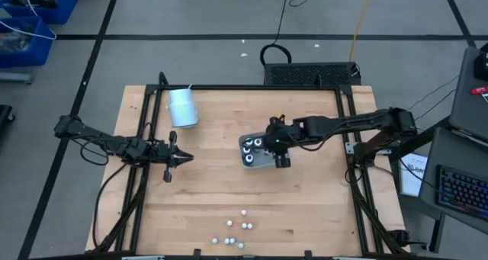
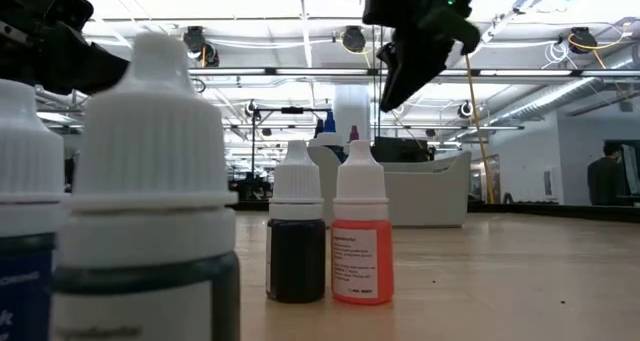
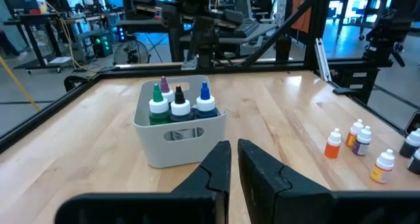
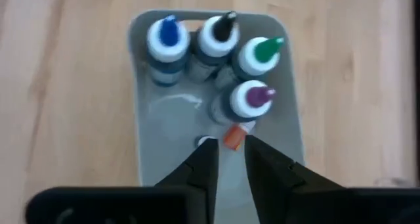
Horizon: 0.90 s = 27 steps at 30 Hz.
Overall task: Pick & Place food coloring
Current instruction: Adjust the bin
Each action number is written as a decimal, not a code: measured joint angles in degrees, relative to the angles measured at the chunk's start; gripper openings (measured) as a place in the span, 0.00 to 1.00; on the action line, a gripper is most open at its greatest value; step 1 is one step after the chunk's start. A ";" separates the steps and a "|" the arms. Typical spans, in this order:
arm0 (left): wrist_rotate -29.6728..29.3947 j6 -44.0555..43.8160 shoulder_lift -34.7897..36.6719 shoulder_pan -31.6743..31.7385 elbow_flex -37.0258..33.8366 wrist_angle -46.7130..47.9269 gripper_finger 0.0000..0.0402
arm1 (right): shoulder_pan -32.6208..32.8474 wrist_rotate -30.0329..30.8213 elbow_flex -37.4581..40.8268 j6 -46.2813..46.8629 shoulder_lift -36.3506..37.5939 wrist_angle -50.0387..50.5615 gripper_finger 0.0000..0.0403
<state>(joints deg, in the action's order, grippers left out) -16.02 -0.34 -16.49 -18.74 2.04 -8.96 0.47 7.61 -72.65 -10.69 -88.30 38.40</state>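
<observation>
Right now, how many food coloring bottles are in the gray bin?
At least 6. Upright at one end: blue-tipped bottle, black-tipped bottle, green-tipped bottle, purple-tipped bottle. A small orange bottle with a white cap and another small bottle show just ahead of the right gripper in the gray bin.

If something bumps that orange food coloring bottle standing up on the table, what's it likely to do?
The orange bottle looks tall and narrow on a small base, so it would probably tip. Being round, it would likely roll on the smooth table. It stands right beside a dark bottle and might knock it.
</observation>
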 joint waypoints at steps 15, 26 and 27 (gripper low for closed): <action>-0.99 0.02 0.00 0.02 0.00 0.31 0.09 | -17.77 -4.36 15.77 0.30 14.59 -9.91 0.00; -1.81 0.61 0.00 0.02 0.00 0.27 0.09 | -22.13 -9.05 20.54 -1.82 6.89 -16.45 0.00; -2.09 0.67 0.01 0.02 0.00 0.22 0.09 | -21.91 -9.70 20.54 -1.84 6.19 -16.63 0.00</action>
<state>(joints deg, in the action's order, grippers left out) -18.12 0.33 -16.48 -18.72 2.04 -8.74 -21.44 -2.09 -52.12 -12.53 -82.11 21.77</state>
